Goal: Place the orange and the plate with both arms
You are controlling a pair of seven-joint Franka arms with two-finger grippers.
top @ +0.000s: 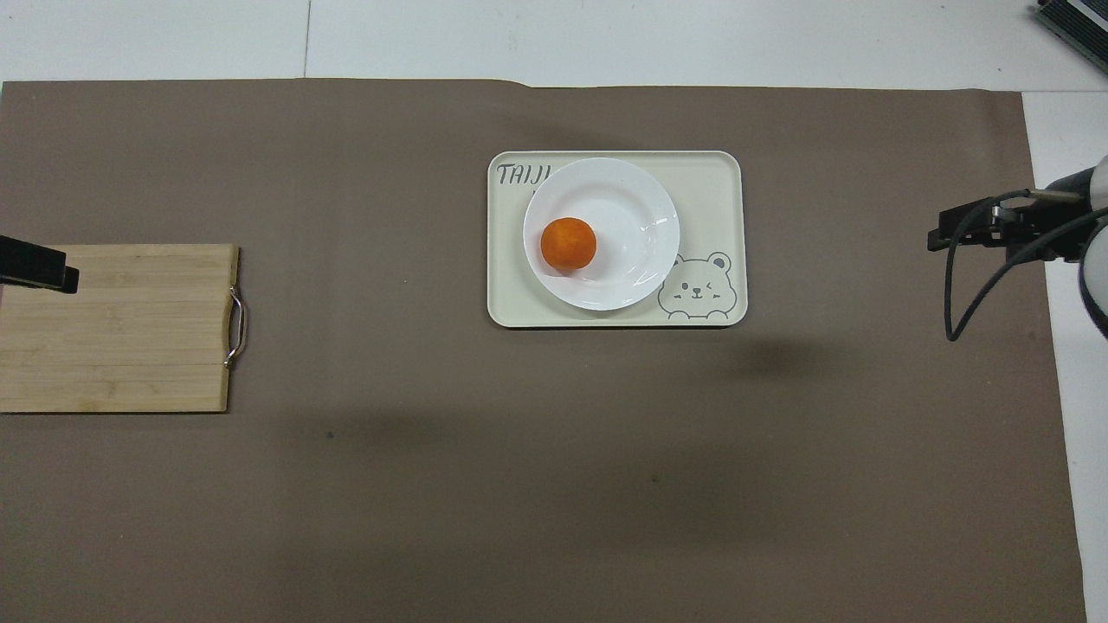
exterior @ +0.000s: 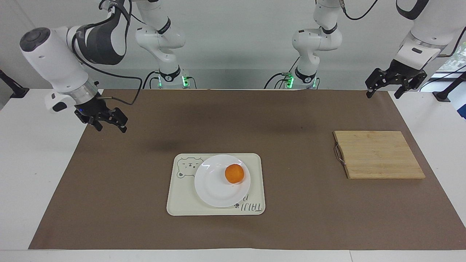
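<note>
Small round bright orange fruit point(exterior: 234, 174) sits on the round glossy white shallow plate point(exterior: 211, 189), off-centre toward the left arm's end of the table; the plate rests on a rectangular cream tray point(exterior: 255, 182) mid-table on the brown paper mat point(exterior: 291, 225). Right gripper point(exterior: 107, 123) hangs in the air over the mat's edge at its own end of the table, jaws parted and holding nothing; the tray lies well apart from it, toward the table's middle. Left gripper point(exterior: 386, 91) waits raised over the mat's corner at the other end, fingers spread wide, also empty. A bamboo cutting board with a metal handle point(exterior: 378, 154) lies below it, handle turned toward the tray. Judgement: orange, plate and tray already stacked, so placement looks done; neither arm is near, the right somewhat closer. The orange is round and has no long axis to align to. Writing: tray reads "TAIJI" in one corner, partly covered by the plate, with a winking bear drawing point(top: 697, 290) in the diagonal corner.
</note>
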